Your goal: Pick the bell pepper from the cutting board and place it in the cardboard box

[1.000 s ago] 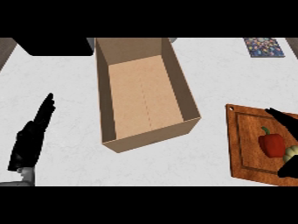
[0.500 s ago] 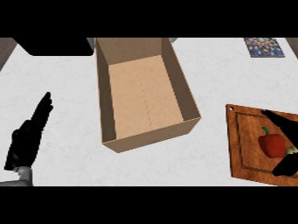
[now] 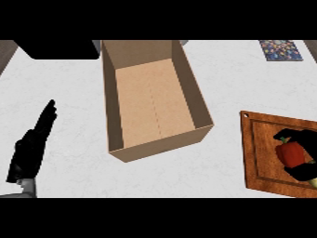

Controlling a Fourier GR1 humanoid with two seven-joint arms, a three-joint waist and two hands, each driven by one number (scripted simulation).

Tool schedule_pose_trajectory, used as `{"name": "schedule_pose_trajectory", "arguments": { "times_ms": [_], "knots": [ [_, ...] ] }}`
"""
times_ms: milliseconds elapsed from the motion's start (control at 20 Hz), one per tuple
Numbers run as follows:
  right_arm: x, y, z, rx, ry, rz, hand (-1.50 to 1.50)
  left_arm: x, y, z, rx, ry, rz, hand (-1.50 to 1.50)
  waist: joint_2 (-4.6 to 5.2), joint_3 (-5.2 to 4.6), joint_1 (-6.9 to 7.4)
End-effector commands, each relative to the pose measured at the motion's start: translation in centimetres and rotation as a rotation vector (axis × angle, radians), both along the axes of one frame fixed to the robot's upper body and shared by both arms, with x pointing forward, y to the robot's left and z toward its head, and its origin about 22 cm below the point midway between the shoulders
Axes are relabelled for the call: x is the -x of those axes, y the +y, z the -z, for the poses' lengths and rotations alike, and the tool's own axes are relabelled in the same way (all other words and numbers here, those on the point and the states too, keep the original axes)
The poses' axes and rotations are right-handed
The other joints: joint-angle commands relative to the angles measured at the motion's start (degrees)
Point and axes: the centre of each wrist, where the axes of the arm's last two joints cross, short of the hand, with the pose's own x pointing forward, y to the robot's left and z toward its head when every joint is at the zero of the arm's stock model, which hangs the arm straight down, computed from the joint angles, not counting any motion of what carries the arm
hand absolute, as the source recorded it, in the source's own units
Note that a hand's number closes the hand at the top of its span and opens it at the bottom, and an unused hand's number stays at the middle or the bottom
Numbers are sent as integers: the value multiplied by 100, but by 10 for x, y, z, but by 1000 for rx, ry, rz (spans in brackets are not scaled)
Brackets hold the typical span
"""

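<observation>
- Right hand [image 3: 312, 153]: curling its fingers around the bell pepper [image 3: 291, 153], having closed in over the last second; grasp appears to be forming.
- Bell pepper: sitting on the cutting board [image 3: 264, 158], not yet lifted.
- Cardboard box [image 3: 154, 100]: standing open, well apart to the left.
- Left hand [image 3: 30, 144]: held open above the surface [image 3: 243, 83].

Red, tan and black on a pale marbled counter

The bell pepper [image 3: 290, 154] is red with a dark stem; the cutting board [image 3: 265, 153] under it is reddish-brown wood. The cardboard box [image 3: 154, 100] is tan, lighter inside. Both hands, left hand [image 3: 30, 149] and right hand [image 3: 315, 155], are black. The counter [image 3: 64, 88] is white with faint grey veining. A small mat [image 3: 281, 49] shows multicoloured speckles on dark blue.
</observation>
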Motion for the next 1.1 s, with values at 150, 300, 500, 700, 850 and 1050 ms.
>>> {"name": "schedule_pose_trajectory", "arguments": {
  "times_ms": [150, 300, 500, 700, 850, 1050],
  "knots": [
    [4, 8, 11, 115, -191, -3, 150, -1, 2, 5, -2, 13, -1, 0, 4, 4, -6],
    [6, 8, -18, 110, -239, -25, 150, 10, 2, -18, 2, 16, 12, 0, -11, 3, -9],
    [5, 36, 1, 118, -294, 48, 150, 5, 4, 7, 5, 2, 6, 0, -3, 2, -15],
    [26, 101, -5, 164, -308, 307, 150, 3, 1, 0, -1, 8, -9, 0, -55, -15, -130],
    [41, 147, -12, 212, -361, 394, 150, 4, 10, 8, -7, 6, -14, 0, -38, -19, -125],
    [68, 185, -52, 245, -421, 450, 150, 5, 5, 1, -4, 2, -3, 0, -37, -8, -78]
  ]
}}
